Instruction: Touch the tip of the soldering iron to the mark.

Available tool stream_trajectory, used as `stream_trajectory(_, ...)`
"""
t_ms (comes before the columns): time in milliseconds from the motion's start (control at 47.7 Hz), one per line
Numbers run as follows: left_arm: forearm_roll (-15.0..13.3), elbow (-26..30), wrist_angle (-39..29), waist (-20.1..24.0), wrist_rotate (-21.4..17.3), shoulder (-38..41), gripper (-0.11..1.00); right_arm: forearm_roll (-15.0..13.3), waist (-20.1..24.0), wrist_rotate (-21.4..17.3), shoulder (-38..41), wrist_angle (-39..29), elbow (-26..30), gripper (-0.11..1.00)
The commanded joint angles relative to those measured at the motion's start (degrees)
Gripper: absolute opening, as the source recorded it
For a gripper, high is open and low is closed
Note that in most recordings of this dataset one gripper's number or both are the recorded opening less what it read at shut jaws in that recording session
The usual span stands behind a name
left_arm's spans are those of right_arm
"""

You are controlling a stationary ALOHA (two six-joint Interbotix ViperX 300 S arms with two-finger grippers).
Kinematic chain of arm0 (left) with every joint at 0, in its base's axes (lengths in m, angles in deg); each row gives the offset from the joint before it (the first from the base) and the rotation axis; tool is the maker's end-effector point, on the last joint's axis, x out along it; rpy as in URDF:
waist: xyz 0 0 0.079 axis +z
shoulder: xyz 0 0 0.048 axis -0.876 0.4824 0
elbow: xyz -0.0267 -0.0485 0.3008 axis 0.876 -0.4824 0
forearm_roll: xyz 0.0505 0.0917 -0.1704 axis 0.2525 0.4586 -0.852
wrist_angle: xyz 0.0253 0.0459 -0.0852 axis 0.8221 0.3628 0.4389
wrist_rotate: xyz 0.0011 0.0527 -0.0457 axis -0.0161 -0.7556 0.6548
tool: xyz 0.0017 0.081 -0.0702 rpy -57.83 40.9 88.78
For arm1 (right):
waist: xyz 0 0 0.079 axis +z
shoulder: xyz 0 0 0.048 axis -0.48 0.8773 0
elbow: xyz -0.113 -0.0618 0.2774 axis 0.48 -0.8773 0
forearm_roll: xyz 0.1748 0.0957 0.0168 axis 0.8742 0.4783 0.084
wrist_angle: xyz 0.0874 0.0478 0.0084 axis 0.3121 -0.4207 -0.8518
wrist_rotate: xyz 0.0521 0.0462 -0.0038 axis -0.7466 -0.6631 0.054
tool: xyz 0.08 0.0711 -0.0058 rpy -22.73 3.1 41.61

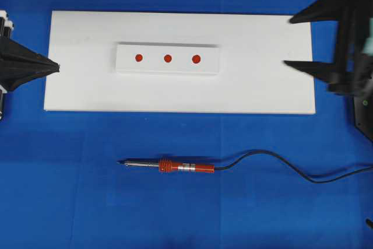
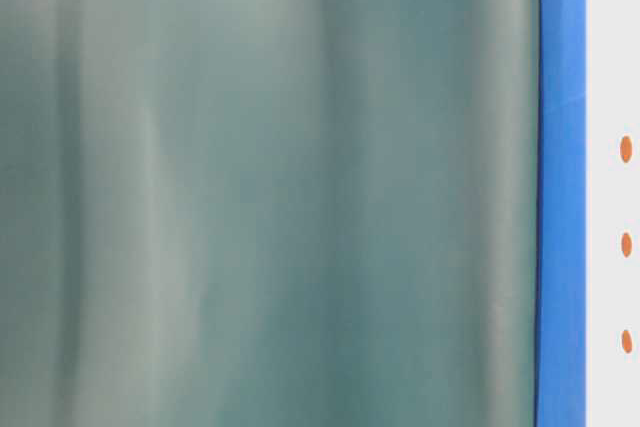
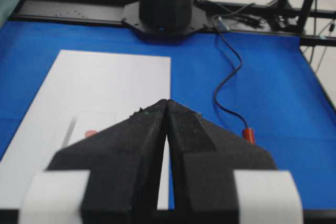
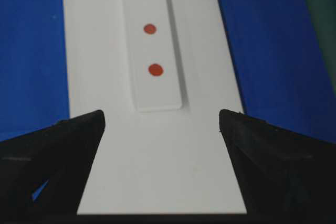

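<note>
Because nothing has yet picked it up, the slender red-orange-handled soldering iron (image 1: 175,166) lies flat on the blue tabletop (image 1: 70,202) near the white board (image 1: 76,86), long axis left-right in the overhead view, tip leftward, well apart from the centre red dot (image 1: 168,58). The right end effector (image 1: 297,42) is spread and empty; the left end effector (image 1: 55,66) is clenched on nothing.

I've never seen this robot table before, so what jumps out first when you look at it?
Three red dots in a row, with the mark in the middle, pop out from a raised white strip on a white board over a bright blue cloth. In front of the board lies the soldering iron, red-handled, its black cord trailing right. The left hand is shut at the board's left edge; the right hand gapes open at its right end.
</note>
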Motion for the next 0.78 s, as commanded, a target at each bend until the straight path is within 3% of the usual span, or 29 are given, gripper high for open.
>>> stream_trajectory(0, 0.09, 0.53, 0.26, 0.00, 0.00, 0.18, 0.00, 0.09, -0.09, -0.18, -3.69, 0.18, -1.14, 0.90)
stream_trajectory(398, 0.09, 0.53, 0.26, 0.00, 0.00, 0.18, 0.00, 1.85, -0.09, -0.70, -15.03, 0.35, -11.07, 0.88)
stream_trajectory(754, 0.09, 0.26, 0.26, 0.00, -0.09, 0.18, 0.00, 2.11, -0.09, -0.79, -17.05, 1.93, -13.36, 0.86)
